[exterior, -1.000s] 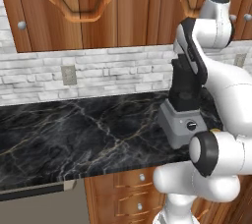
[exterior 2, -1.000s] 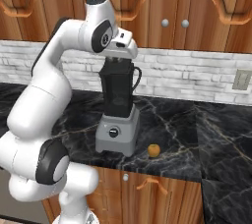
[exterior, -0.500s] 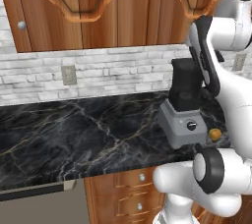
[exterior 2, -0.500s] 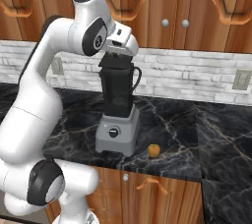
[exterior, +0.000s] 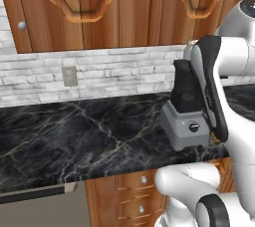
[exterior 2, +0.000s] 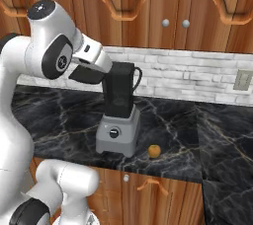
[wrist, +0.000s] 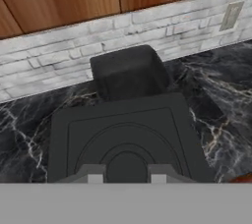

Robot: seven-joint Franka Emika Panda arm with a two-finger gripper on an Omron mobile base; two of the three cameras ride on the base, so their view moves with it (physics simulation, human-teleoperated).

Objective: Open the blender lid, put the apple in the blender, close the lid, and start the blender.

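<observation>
The blender (exterior 2: 118, 120) stands on the black marble counter, with a grey base, a round black knob (exterior 2: 114, 132) and a tall dark jar (exterior: 185, 89). Its flat black lid (wrist: 123, 129) is off the jar, held in my gripper. In the hand view my gripper (wrist: 126, 176) is closed on the lid, its two fingertips on either side of the lid's round centre. My hand (exterior 2: 91, 73) is level with the jar's top, on its left in the right base view. A small orange apple (exterior 2: 154, 151) lies on the counter to the right of the base.
The counter (exterior: 74, 136) runs far to the left of the blender. Wooden wall cabinets (exterior 2: 163, 7) hang close above the jar. A brick backsplash carries an outlet (exterior: 69, 75). Drawers (exterior: 132, 191) sit under the counter's front edge.
My arm has swung and folded, and the hand has carried the lid off the jar, to the jar's left. The blender and the apple stay in place.
</observation>
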